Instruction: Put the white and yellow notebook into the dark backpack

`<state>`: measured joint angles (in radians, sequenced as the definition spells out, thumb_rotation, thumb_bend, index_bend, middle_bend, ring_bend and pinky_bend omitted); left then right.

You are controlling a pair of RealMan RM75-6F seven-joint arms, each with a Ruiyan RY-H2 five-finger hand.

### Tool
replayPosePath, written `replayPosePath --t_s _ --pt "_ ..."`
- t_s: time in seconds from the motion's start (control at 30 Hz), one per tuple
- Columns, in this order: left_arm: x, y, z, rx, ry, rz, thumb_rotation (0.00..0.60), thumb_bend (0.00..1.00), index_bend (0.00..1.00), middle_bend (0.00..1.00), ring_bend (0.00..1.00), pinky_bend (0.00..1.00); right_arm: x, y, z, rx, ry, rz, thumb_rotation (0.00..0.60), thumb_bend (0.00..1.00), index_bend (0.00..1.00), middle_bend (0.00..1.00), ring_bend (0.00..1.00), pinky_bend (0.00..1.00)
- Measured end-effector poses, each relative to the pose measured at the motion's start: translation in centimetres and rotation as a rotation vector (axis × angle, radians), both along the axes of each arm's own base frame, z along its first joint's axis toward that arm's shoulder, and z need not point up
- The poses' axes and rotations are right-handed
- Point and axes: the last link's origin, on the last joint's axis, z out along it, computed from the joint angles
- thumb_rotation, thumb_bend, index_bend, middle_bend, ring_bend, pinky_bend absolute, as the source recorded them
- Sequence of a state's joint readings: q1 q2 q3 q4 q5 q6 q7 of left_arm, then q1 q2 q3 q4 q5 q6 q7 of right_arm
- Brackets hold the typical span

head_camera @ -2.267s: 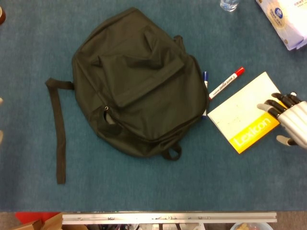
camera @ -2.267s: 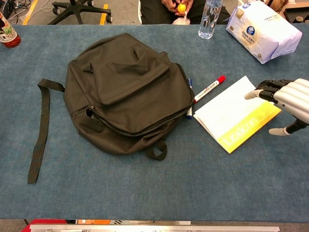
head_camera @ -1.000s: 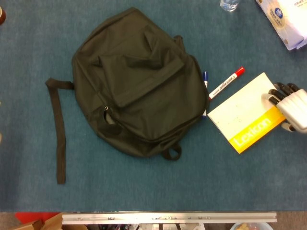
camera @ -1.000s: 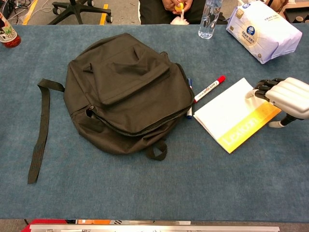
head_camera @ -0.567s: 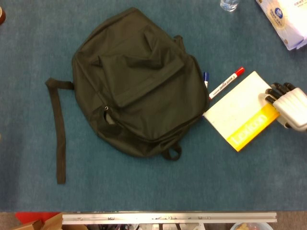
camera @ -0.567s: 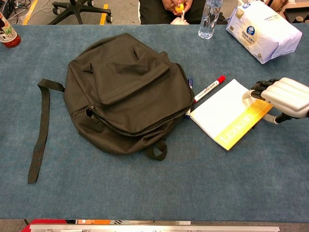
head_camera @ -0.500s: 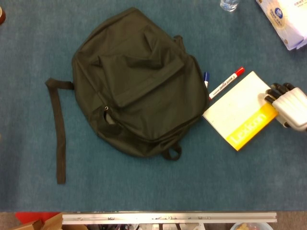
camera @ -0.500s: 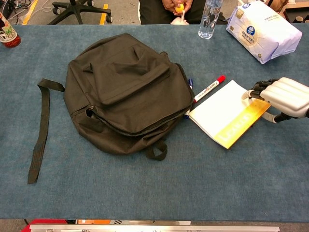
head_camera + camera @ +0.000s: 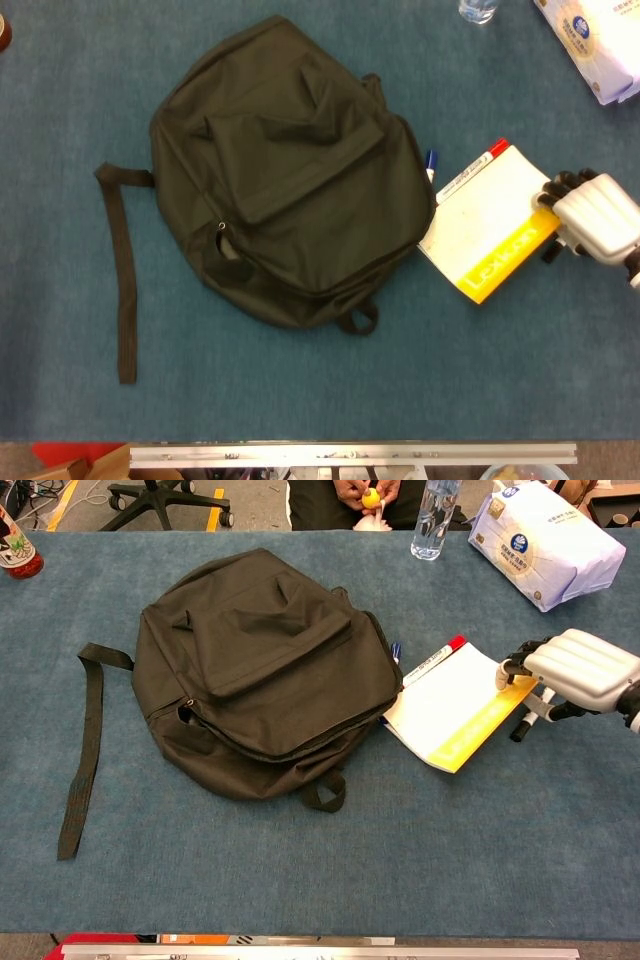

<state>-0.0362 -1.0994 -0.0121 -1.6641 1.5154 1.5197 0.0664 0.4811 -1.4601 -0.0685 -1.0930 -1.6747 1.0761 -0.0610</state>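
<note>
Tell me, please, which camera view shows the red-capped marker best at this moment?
The chest view: the red-capped marker shows its cap and part of its white barrel beside the backpack, the rest hidden behind the notebook that the right hand grips. The head view shows only its cap tip and a barrel sliver.

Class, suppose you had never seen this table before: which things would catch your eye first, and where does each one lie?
The dark backpack dominates, lying flat left of centre on the blue table, its strap trailing to the left. Next comes the white and yellow notebook just right of the bag, its far edge held by the white right hand and tilted up over a black-capped marker. At the far right corner sits a white tissue pack.
</note>
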Motion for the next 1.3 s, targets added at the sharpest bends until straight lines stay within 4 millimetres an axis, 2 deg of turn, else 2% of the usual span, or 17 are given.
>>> replayPosePath --t_s 0.27,0.5,0.77,0.97,1.3 --pt "-0.1 0.0 0.0 0.001 -0.002 0.004 0.600 0.25 0.25 0.22 0.24 0.16 0.9 -0.7 -0.3 -0.023 -0.036 0.010 0.600 0.49 0.57 0.53 0.38 0.48" --pt "-0.2 0.3 0.1 -0.001 -0.003 0.004 0.600 0.25 0.25 0.22 0.24 0.16 1.5 -1.1 -0.4 -0.070 -0.057 0.023 0.600 0.39 0.69 0.63 0.47 0.55" --pt "0.3 1.4 0.3 -0.030 0.009 -0.037 0.600 0.25 0.25 0.22 0.24 0.16 1.7 -1.2 0.5 -0.149 -0.087 0.026 0.600 0.36 0.77 0.70 0.55 0.65" --pt "1.1 2.6 -0.3 -0.090 -0.023 -0.075 0.600 0.25 0.25 0.22 0.24 0.16 1.9 -1.2 2.0 -0.224 -0.117 0.051 0.600 0.32 0.79 0.73 0.57 0.67" --pt "3.1 5.8 -1.3 -0.218 -0.035 -0.188 0.600 0.25 0.25 0.22 0.24 0.16 3.3 -1.0 6.6 -0.380 -0.210 0.108 0.600 0.30 0.79 0.73 0.58 0.67"
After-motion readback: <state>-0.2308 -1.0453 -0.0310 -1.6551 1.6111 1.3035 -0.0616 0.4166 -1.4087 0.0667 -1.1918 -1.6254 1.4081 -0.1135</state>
